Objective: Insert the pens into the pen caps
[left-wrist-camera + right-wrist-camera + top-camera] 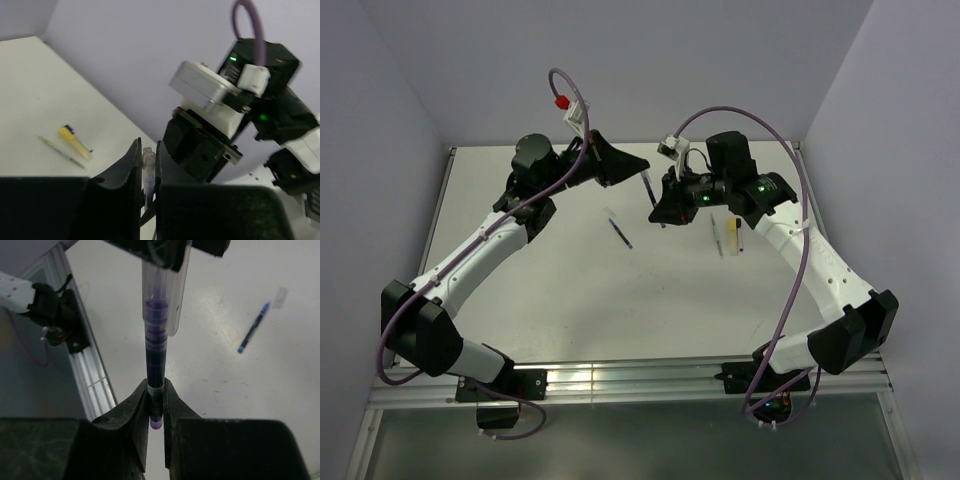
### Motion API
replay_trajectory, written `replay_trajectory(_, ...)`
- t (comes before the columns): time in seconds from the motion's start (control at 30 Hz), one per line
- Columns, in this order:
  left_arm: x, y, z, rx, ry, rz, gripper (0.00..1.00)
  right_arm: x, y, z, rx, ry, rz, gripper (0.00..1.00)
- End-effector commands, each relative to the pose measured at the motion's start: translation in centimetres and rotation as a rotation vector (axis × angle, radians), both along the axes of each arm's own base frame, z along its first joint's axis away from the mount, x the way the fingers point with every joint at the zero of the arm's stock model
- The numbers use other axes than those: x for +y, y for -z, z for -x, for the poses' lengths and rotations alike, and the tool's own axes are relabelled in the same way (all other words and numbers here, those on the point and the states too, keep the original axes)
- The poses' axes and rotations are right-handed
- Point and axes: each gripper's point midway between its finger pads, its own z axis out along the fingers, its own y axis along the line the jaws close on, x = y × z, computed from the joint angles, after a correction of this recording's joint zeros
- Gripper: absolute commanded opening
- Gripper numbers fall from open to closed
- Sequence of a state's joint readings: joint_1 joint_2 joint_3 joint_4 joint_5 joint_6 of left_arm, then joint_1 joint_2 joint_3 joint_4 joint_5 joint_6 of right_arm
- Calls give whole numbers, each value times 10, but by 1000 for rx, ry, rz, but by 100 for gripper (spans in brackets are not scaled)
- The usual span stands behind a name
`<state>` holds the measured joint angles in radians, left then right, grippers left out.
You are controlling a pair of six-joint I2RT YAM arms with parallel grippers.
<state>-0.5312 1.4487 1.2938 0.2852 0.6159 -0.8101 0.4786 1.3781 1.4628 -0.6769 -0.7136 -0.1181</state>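
Pinching slim dark pen, tip inside clear tubular cap

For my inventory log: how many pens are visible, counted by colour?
Dark purple pen: 1
Blue pen: 1
Pale pens: 2
Total: at least 4

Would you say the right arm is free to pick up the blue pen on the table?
Probably not yet: the right hand is shut on the purple pen, its tip inside the clear cap held by the left hand. The blue pen itself lies uncovered on the table.
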Motion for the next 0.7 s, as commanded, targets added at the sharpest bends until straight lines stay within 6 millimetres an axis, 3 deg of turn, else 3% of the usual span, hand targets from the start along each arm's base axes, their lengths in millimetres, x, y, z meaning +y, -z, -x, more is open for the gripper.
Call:
replay_trajectory(0.0,-20,29,67,40,390,6,0,24,-85,30,-233,-305,-229,0)
replay_trajectory(0.13,-17,34,98,82,573,72,0,20,-98,39,-234,-373,-279,0)
replay_trajectory(0.4,-22,67,122,214,679,15,0,17,-111,47,-213,-412,-320,0)
replay_trajectory(0.53,-23,82,115,260,596,-34,0,14,-110,32,-218,-308,-286,0)
replay_trajectory(0.67,-24,69,85,195,425,-53,3,12,-87,11,-163,-167,-237,0)
